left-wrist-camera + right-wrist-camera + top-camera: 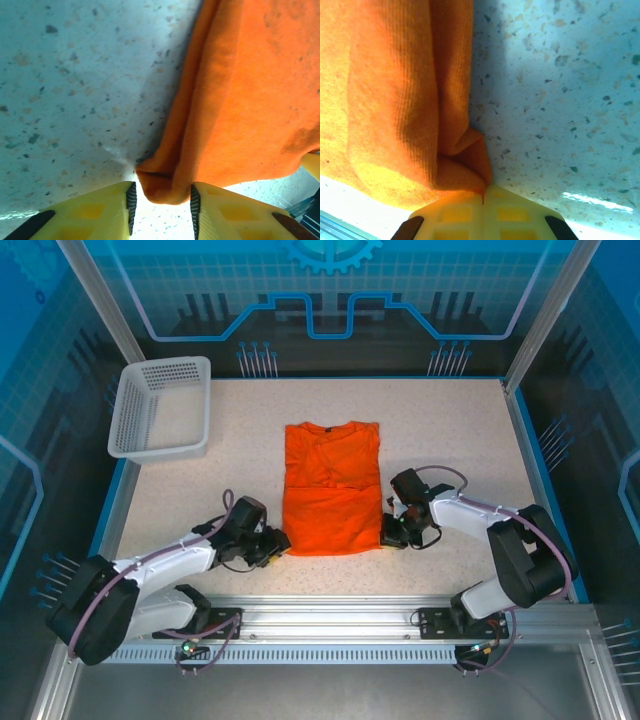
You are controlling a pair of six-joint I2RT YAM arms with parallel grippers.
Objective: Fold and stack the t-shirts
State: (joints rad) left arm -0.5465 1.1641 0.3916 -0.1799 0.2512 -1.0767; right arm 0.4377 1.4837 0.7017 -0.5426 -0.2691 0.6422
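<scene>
The t-shirt (332,490) is lying at frame centre, apparently awaiting its crosswise fold. The right gripper (483,192) is pinching its lower right corner. The left gripper (161,195) is straddling the lower left corner, jaws narrowly apart. The next move likely requires closing left, then lifting both corners evenly.

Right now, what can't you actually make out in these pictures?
- Top view: the t-shirt is folded, so its upper layer hides what lies beneath.
- Top view: the left claw and right claw are too small to show their grip.
- Left wrist view: the shirt corner sits between the fingers, but the bottom edge cuts them off; pinching is unclear.
- Right wrist view: the shut claw hides how much fabric it pinches.
</scene>
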